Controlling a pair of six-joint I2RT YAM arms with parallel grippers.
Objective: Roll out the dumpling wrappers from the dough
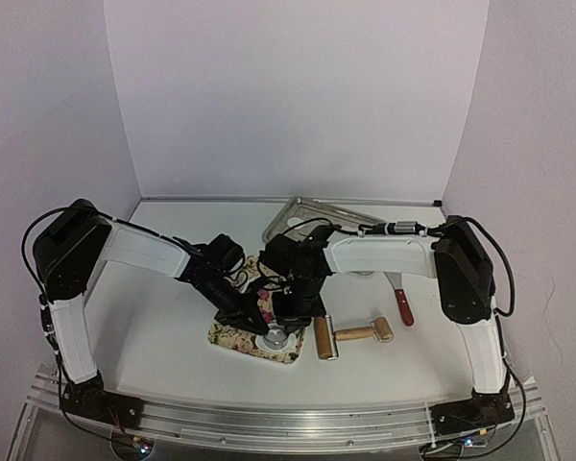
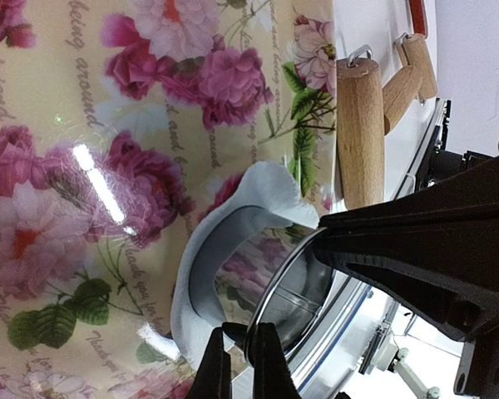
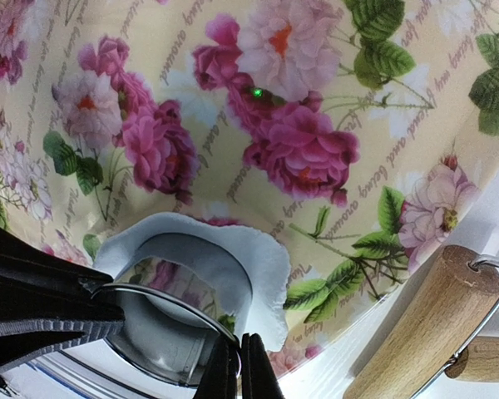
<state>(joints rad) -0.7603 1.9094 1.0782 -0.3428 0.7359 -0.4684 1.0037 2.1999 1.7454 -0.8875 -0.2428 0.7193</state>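
Note:
A shiny metal ring cutter [image 1: 274, 338] stands on the white dough [image 2: 183, 291] sheet, which lies on a floral mat [image 1: 232, 336]. The ragged edge of the dough [image 3: 270, 258] wraps round the far side of the ring cutter [image 3: 162, 328]. My left gripper [image 2: 242, 366] is shut on the near rim of the ring cutter [image 2: 303, 287]. On another part of that rim my right gripper [image 3: 239, 370] is shut too. From above, the left gripper [image 1: 261, 324] and right gripper [image 1: 284, 325] meet over the ring. The dumpling wrappers are partly in view.
A wooden double-ended roller [image 1: 324, 338] lies just right of the mat, and its big barrel [image 2: 360, 133] is close to the ring. A red-handled tool [image 1: 404, 307] lies farther right. A metal tray [image 1: 312, 216] sits at the back. The floral mat [image 3: 316, 83] stretches beyond the dough.

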